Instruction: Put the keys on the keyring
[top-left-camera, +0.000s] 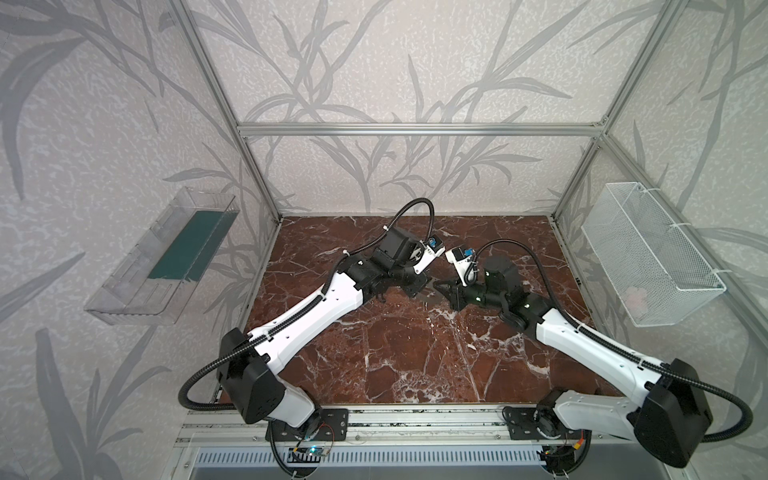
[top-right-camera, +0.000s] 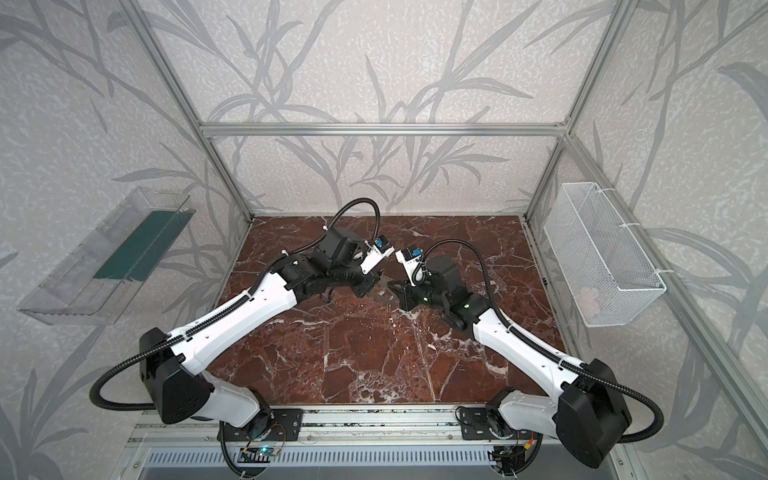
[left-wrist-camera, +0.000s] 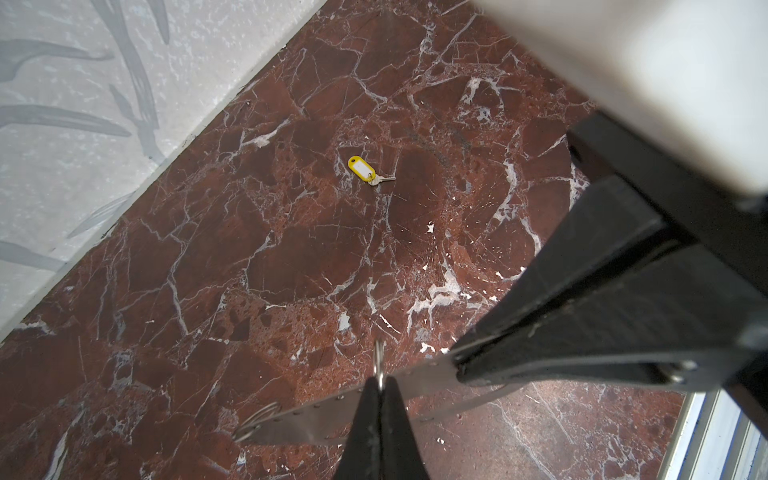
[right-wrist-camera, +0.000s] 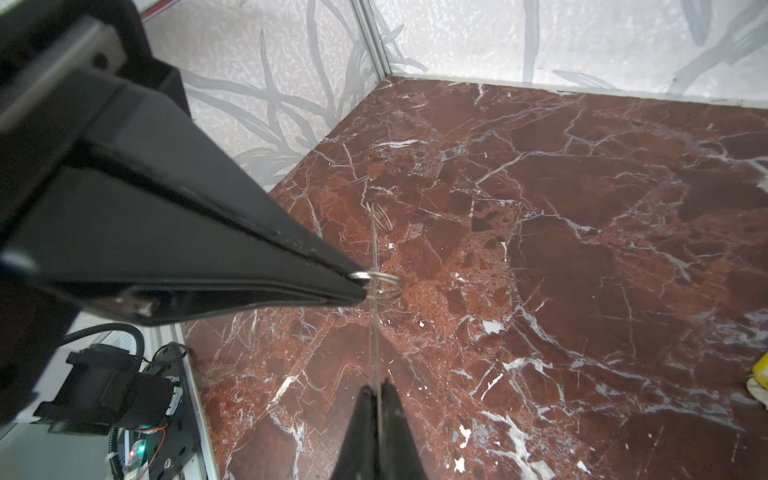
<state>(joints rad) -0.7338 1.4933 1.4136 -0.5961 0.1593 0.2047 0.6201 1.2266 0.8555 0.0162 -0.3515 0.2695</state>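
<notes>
There is one flat, thin, grey-beige plate with tiny holes along its rim; in the right wrist view it is shown edge-on, as a thin line. It is held between the two grippers, and it appears to be raised over the red-brown marble table. A small silver ring is met at the rim of the plate, and a second coiled ring is seen at one end of it. Whether the silver ring passes through a hole cannot be told. The jaws of the left gripper are pressed together, and the silver ring is pinched between their tips. The jaws of the right gripper are also closed, and the edge of the plate is clamped between them. A small yellow tag with a white label window is left lying on the marble, well apart from the grippers, with a little silver key beside it. In both top views the left arm and the right arm are stretched from the near rail toward the middle, so that the grippers are brought tip to tip.
</notes>
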